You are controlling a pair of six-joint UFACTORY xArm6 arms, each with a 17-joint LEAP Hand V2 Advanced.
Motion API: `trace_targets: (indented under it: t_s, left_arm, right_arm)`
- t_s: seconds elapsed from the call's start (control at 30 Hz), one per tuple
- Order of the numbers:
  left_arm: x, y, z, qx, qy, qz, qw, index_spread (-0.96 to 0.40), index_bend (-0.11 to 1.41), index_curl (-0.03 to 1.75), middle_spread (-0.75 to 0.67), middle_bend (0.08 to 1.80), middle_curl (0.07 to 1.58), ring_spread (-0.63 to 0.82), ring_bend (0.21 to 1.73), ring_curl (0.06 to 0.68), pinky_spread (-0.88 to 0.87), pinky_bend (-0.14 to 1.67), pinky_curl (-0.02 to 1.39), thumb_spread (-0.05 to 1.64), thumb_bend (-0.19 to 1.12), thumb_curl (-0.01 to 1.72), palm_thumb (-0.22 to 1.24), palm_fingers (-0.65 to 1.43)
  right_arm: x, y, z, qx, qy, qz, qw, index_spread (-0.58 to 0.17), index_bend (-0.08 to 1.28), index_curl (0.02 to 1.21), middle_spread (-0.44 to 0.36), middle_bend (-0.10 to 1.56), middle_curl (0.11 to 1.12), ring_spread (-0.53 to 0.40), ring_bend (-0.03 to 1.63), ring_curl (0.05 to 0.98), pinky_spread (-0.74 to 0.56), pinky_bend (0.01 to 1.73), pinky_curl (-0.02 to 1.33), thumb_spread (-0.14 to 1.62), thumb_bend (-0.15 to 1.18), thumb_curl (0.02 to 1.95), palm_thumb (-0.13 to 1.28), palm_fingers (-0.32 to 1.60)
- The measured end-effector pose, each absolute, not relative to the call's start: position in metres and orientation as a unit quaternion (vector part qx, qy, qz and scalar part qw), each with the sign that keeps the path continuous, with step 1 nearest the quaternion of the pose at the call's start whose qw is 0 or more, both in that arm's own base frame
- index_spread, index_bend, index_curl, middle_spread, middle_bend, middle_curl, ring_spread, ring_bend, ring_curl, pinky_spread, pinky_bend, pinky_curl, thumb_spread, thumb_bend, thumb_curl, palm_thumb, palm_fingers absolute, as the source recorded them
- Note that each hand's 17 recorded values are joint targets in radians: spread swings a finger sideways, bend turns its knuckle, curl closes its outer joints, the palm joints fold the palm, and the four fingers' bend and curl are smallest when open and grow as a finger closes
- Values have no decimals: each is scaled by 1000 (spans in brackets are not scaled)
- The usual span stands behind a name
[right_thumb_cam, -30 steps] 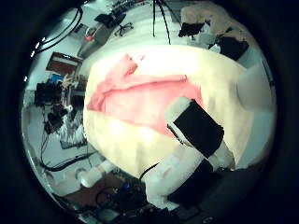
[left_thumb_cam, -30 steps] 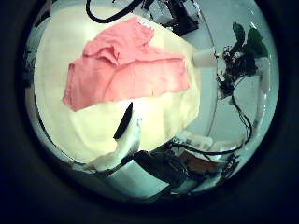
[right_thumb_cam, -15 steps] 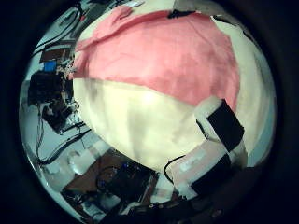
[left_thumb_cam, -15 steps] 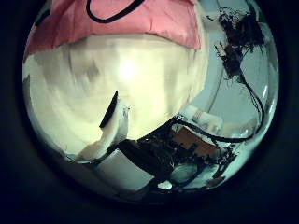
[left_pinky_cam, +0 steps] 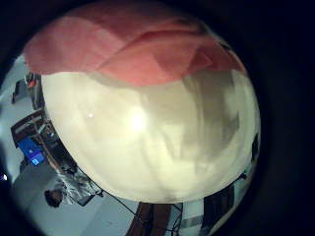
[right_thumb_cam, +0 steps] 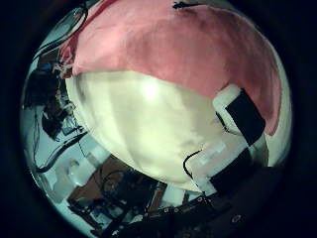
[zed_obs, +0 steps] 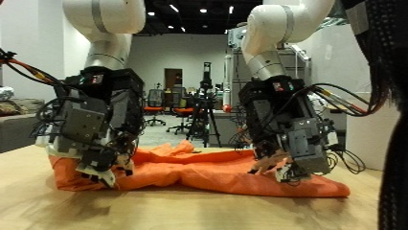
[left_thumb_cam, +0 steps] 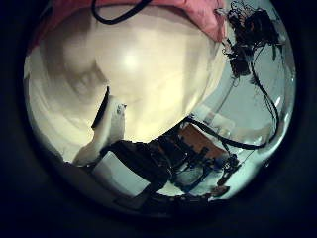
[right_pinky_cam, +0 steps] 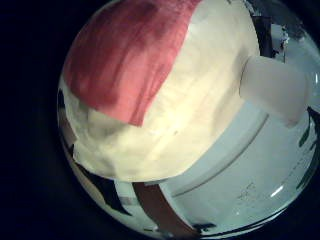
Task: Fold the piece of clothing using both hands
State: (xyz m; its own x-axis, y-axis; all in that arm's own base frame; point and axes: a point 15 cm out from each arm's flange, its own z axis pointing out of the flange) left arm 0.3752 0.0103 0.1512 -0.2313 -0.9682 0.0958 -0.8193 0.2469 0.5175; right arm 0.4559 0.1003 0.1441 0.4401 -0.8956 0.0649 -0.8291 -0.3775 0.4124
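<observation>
An orange piece of clothing [zed_obs: 216,172] lies crumpled and spread on the pale wooden table [zed_obs: 192,213]. My left hand [zed_obs: 92,134] hangs low over one end of it, fingers relaxed at the cloth's edge. My right hand [zed_obs: 288,142] hangs low over the other end, fingers relaxed just above the cloth. The cloth shows in the left little finger side palm view [left_pinky_cam: 148,49] beside bare table [left_pinky_cam: 148,138]. It also shows in the right thumb side palm view [right_thumb_cam: 168,45], with a finger [right_thumb_cam: 239,113] over it, and in the right little finger side palm view [right_pinky_cam: 130,55].
A white block [right_pinky_cam: 274,86] stands at the table's edge near my right hand. The left thumb side palm view shows mostly bare table [left_thumb_cam: 149,79], a finger [left_thumb_cam: 105,127] and equipment [left_thumb_cam: 188,149] beyond the table's edge. Office chairs [zed_obs: 192,113] stand far behind.
Both palm cameras have come much closer to the table. The cloth now fills more of the right thumb side view and has slid to the edge of the left thumb side view.
</observation>
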Motion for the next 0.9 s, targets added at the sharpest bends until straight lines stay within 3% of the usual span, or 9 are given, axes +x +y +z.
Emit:
trace_targets:
  t_s: [0.1,0.37,0.57,0.77,0.9]
  left_arm:
    - [366,8,161,577,-760,-204,220,126,164,327,288,178,277,495,420,249,447,383,303,1270,-15,292,631,-19]
    - [320,8,181,559,-745,-258,258,132,165,318,289,178,276,498,428,249,426,370,310,1270,-14,286,599,-19]
    - [292,26,191,555,-743,-281,248,143,167,318,298,176,274,506,415,243,427,362,313,1280,-13,283,583,-23]
    - [285,28,222,562,-748,-267,230,146,165,316,296,176,272,504,419,242,424,357,316,1282,-12,284,580,-19]
    - [295,21,255,571,-761,-232,203,147,161,313,287,182,275,501,425,244,425,357,319,1283,-12,285,580,-11]
  right_arm:
    - [449,104,148,829,-513,-83,204,-348,235,434,-110,334,378,3,353,222,195,268,252,1529,343,496,1194,257]
    - [386,92,152,823,-491,-109,265,-330,195,421,-100,303,372,-15,317,224,166,221,254,1509,331,562,1192,312]
    - [348,79,170,824,-487,-111,268,-328,186,411,-96,277,368,-12,291,225,162,201,257,1517,321,601,1172,332]
    - [350,58,206,823,-512,-91,227,-325,181,399,-94,256,367,-21,282,229,154,197,262,1533,283,606,1091,352]
    - [359,30,220,811,-542,-91,202,-328,162,382,-94,243,368,-27,293,236,150,205,268,1515,187,562,926,355]
